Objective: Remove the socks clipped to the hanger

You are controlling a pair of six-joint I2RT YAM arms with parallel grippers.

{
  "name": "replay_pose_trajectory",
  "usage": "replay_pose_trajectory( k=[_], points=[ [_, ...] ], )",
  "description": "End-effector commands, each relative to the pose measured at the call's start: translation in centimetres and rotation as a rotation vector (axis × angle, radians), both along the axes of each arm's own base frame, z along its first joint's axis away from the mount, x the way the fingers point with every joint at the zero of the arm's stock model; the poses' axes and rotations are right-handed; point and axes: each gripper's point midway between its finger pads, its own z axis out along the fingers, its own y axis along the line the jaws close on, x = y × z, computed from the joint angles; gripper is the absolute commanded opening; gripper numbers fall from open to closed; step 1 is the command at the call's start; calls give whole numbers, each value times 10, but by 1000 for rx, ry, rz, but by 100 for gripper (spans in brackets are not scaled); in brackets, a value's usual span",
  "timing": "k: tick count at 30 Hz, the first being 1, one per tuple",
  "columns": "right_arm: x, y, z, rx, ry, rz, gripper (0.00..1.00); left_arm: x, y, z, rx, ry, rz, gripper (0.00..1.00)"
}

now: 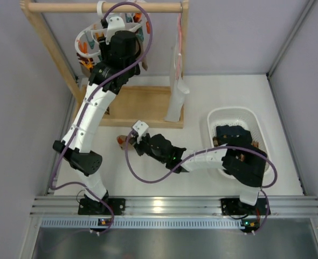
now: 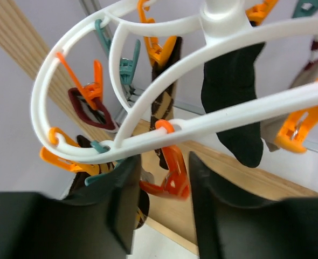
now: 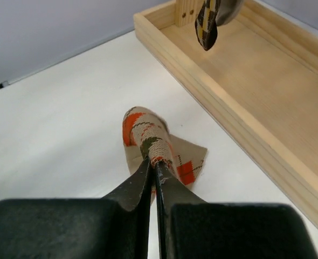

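The white ring hanger (image 1: 88, 39) hangs from the wooden rail at the back left, with orange and teal clips. In the left wrist view the hanger (image 2: 148, 135) holds a black sock (image 2: 232, 86) and a brown diamond-checked sock (image 2: 161, 105). My left gripper (image 2: 161, 167) is open just under the ring, its fingers either side of an orange clip (image 2: 172, 170); it also shows in the top view (image 1: 108, 38). My right gripper (image 3: 154, 162) is shut on a tan sock with orange diamonds (image 3: 148, 132) held above the white table. The top view shows this gripper (image 1: 128, 139) and the sock (image 1: 121, 141).
The wooden rail frame (image 1: 105, 7) stands on a shallow wooden base (image 1: 143, 105), whose rim (image 3: 223, 108) lies behind the held sock. A white cloth with pink strap (image 1: 177, 91) hangs at the frame's right. A white basket (image 1: 232, 116) at the right holds dark socks (image 1: 232, 135).
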Motion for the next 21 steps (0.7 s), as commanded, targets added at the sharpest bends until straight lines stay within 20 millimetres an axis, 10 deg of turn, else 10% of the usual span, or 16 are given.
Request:
replay_pose_trajectory(
  k=[1, 9, 16, 21],
  points=[
    [-29, -19, 93, 240, -34, 34, 0, -12, -7, 16, -95, -59, -93, 48],
    [-67, -113, 117, 263, 27, 17, 0, -48, -17, 21, -249, -89, -243, 98],
    [-66, -176, 122, 132, 41, -112, 0, -93, -39, 13, -412, -73, -452, 98],
    [-58, -241, 121, 24, 75, -305, 0, -128, -37, -28, -455, 5, -512, 98]
  ],
)
